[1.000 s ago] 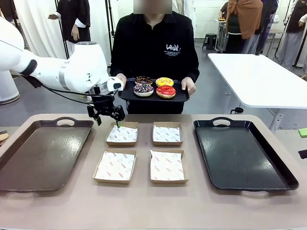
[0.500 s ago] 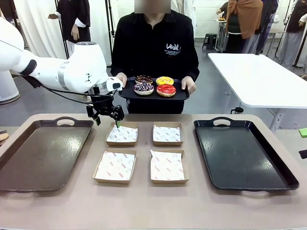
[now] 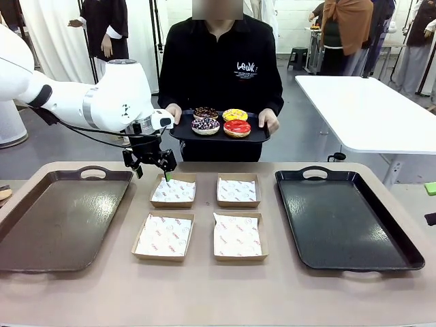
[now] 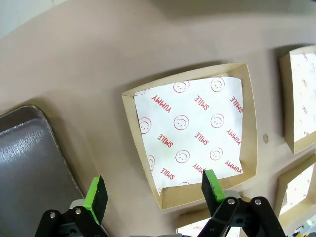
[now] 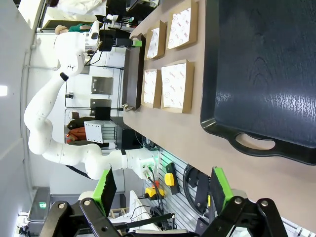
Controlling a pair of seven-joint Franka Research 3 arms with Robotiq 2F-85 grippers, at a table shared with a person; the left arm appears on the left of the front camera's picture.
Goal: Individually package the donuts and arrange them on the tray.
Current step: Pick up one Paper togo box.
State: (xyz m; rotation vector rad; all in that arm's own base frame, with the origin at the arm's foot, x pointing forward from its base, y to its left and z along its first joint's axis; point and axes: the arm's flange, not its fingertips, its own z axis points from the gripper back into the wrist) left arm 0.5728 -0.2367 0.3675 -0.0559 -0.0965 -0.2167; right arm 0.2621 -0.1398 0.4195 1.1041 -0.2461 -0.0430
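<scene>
I am looking across a tan table at a person standing on the far side. The person's hands hold a small black serving tray at waist height, beyond the table's far edge.

4 iced ring donuts sit on it in a 2 by 2 block:
- The chocolate donut with sprinkles is far left.
- The yellow donut is far right.
- The purple donut with white sprinkles is near left.
- The red donut is near right.

On the table, 4 paper-lined cardboard boxes form a square in the middle: far left box, far right box, near left box and near right box. A brown tray lies to their left and a black tray to their right.

My left gripper hangs above the far left corner of the far left box, pointing down. Its jaws are spread wide and grip nothing. From its wrist camera I see that box below, its white paper printed with red smiley faces and the words SMILE and YUMMY.

My right gripper is also spread wide and grips nothing. It is off the right end of the table, looking across the black tray's handle.
</scene>
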